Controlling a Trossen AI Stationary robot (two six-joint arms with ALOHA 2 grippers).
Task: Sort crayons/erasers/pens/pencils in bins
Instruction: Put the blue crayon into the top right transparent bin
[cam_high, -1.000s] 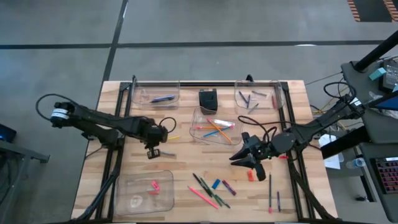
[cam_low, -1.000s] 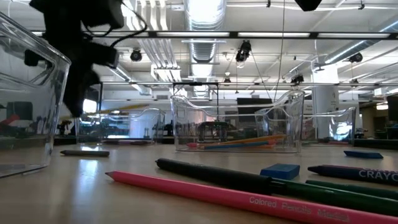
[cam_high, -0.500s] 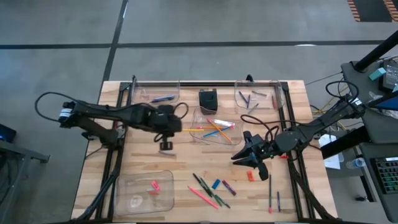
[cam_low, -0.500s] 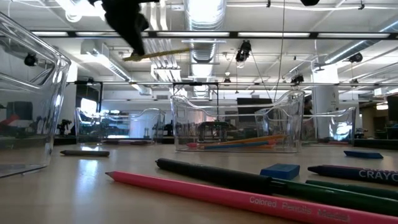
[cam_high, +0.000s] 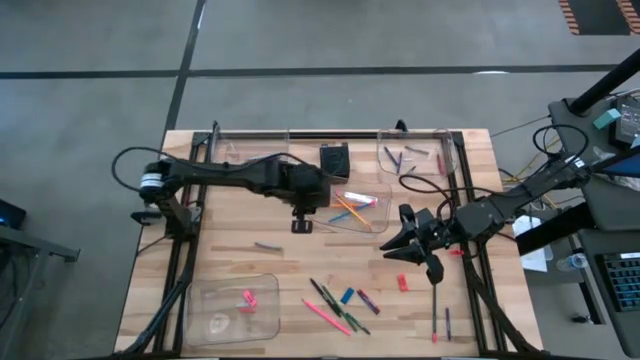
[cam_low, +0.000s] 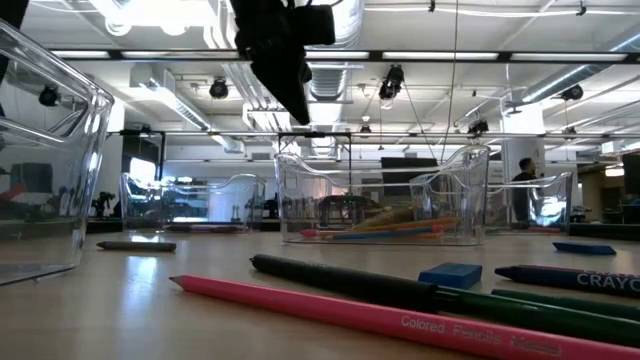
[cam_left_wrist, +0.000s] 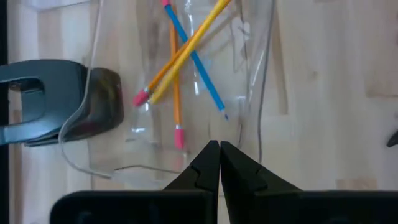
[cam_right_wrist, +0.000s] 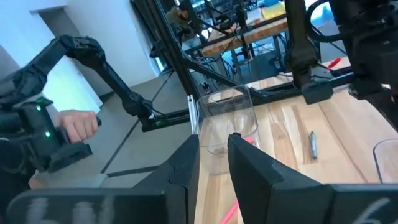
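My left gripper (cam_high: 300, 207) hangs shut with nothing in it, over the left edge of the middle bin (cam_high: 372, 222). In that bin lie a yellow pencil (cam_left_wrist: 186, 50), an orange pencil (cam_left_wrist: 175, 74) and a blue pencil (cam_left_wrist: 199, 62). My right gripper (cam_high: 415, 250) waits high at the table's right, pointing level. Its fingers (cam_right_wrist: 180, 168) stand a little apart with nothing seen between them. The far-left bin (cam_high: 250, 150) holds a blue pen. Crayons lie in the far-right bin (cam_high: 415, 155), and pink erasers in the near-left bin (cam_high: 232, 310).
A black box (cam_high: 334, 160) stands between the far bins. Loose on the table lie a dark crayon (cam_high: 267, 245), a pink pencil (cam_high: 325, 315), green sticks, a blue eraser (cam_high: 347, 296), a purple crayon (cam_high: 368, 301), a red piece (cam_high: 402, 283) and two pens (cam_high: 434, 315).
My left gripper has risen and swung toward the table's right and far side, rolling as it went. It carried a yellow pencil from the table's left to the middle bin. The pencil has left the fingers and now lies in that bin with the other pencils.
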